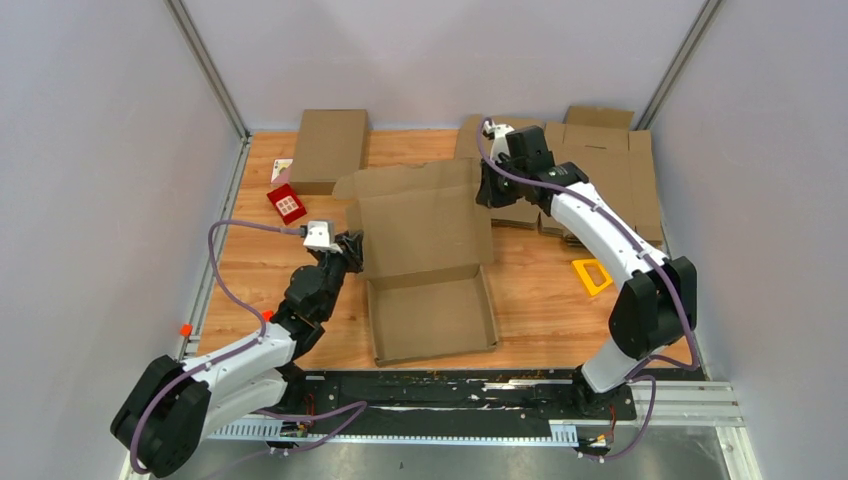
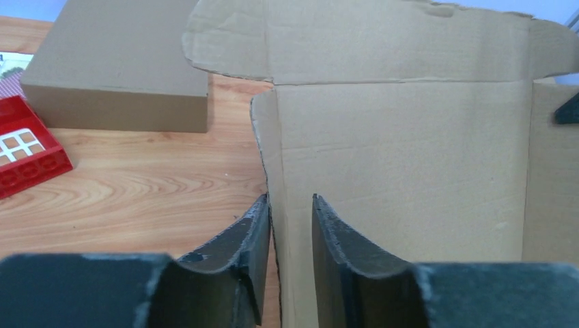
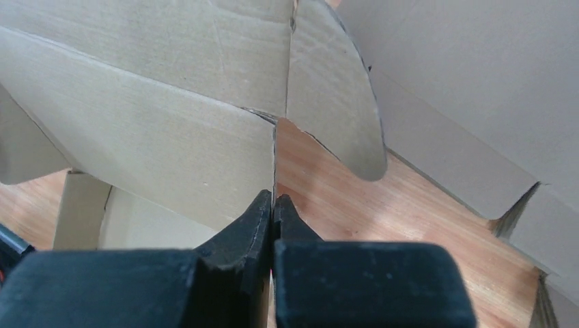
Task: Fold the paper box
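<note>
While its shallow tray lies flat on the wood-grain worktop (image 1: 545, 305) near the middle, the paper box (image 1: 430, 290) has its wide lid panel standing upright behind the tray. It is plain brown corrugated card, matte, with crisp creases, a ragged top edge and rounded side flaps.

The left tool (image 1: 352, 245) reaches in from the left on a bent arm and sits at the lid's left edge. In the left wrist view its dark, rough-surfaced fingers (image 2: 254, 225) stand apart, released, and the vertical edge of the card (image 2: 403, 157) runs down between them, close against the left one.

The right arm arches over from the right side, elbow high, and its tool (image 1: 487, 190) meets the lid's upper right edge. In the right wrist view that tool (image 3: 274, 199) is clenched, pinching the thin card edge (image 3: 136, 123) just below a rounded flap.

A closed brown carton (image 1: 328, 148) and a small red tray (image 1: 286, 203) lie at the far left. A pile of flat blanks (image 1: 610, 170) lies at the far right, with a yellow frame (image 1: 591, 275) nearer.
</note>
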You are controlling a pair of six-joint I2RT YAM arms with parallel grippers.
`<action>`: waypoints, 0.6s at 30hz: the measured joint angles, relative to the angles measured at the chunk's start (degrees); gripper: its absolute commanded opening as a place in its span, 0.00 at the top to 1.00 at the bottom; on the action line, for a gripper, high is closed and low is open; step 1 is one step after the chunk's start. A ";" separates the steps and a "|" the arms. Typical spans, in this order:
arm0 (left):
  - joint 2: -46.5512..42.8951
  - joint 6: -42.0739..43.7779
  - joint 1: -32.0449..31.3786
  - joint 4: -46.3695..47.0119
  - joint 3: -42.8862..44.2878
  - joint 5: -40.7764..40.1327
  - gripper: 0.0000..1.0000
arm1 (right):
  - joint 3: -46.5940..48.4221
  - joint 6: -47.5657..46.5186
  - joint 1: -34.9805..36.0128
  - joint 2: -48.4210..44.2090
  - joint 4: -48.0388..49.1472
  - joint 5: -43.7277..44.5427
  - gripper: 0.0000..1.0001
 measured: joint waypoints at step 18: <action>-10.49 -1.40 3.17 -40.68 27.28 4.33 0.28 | -14.36 -3.23 0.02 -15.58 20.55 5.07 1.00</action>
